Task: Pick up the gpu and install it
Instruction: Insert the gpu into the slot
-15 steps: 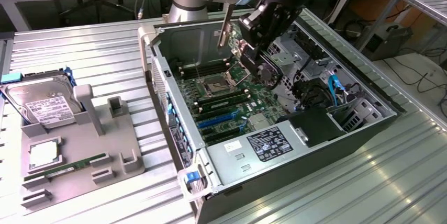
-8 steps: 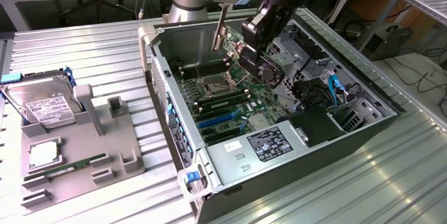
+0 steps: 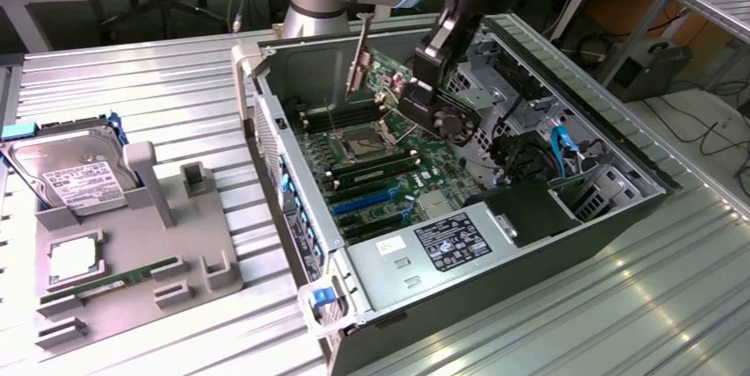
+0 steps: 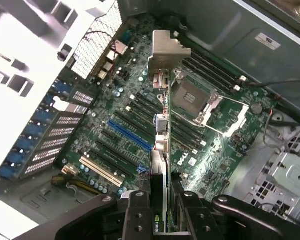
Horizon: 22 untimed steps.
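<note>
The gpu (image 3: 385, 86) hangs on edge over the open computer case (image 3: 609, 143), its green circuit face toward the exterior view's left and its silver bracket (image 3: 358, 53) sticking up. My gripper (image 3: 436, 93) is shut on the card's far end. In the wrist view the gpu (image 4: 160, 145) runs edge-on away from my gripper (image 4: 162, 217), with the bracket (image 4: 167, 50) at its far tip. It floats above the motherboard (image 4: 115, 150), over the CPU socket (image 4: 192, 100) and apart from the blue slot (image 4: 130, 135). The black fingers (image 4: 137, 215) clamp both faces.
A grey fixture (image 3: 153, 244) on the exterior view's left holds a silver hard drive (image 3: 76, 174), a CPU (image 3: 73, 259) and a green RAM stick (image 3: 111, 281). Inside the case are the power supply (image 3: 451, 240), blue cables (image 3: 563, 148) and drive cages. The case walls ring the motherboard.
</note>
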### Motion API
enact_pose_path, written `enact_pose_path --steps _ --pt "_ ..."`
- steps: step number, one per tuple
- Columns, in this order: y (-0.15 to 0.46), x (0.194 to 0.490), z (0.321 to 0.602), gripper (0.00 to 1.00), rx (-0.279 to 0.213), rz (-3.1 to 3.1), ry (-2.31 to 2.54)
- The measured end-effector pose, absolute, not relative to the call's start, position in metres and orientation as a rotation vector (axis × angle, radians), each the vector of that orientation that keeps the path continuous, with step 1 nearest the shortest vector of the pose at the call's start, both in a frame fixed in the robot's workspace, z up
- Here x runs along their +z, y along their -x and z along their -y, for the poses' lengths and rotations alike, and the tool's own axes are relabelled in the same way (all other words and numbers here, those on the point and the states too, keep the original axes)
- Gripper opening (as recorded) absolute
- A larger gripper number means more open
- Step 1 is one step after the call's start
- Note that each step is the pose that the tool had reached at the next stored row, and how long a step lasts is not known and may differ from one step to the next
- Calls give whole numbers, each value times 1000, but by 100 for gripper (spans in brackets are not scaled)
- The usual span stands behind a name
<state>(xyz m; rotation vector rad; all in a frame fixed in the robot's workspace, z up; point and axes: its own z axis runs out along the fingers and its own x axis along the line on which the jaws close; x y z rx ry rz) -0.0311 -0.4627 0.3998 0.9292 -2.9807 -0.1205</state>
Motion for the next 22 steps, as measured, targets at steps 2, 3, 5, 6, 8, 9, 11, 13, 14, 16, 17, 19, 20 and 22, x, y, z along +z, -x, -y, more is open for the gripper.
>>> enact_pose_path --steps 2,3,5,6,8,9,11,13,14,16,17,19,20,22 --pt "31 399 463 26 -120 2955 -1002" --pt "31 399 463 26 -119 2944 -1031" --pt "31 399 463 26 -119 2923 -1087" --pt "31 399 463 26 -118 2911 -1115" --pt "31 398 463 26 -118 2889 -1169" --pt "31 398 463 26 -117 2874 -1202" --pt "31 397 463 26 -116 2828 -1301" --pt "31 397 463 26 -114 2778 -1399" --pt "31 396 463 26 -113 2764 -1424" --pt "31 396 463 26 -112 2734 -1478" --pt "31 396 463 26 -112 2720 -1503" --pt "31 395 463 26 -111 2691 -1552" --pt "31 395 463 26 -110 2675 -1579" --pt "31 395 463 26 -109 2628 -1652"
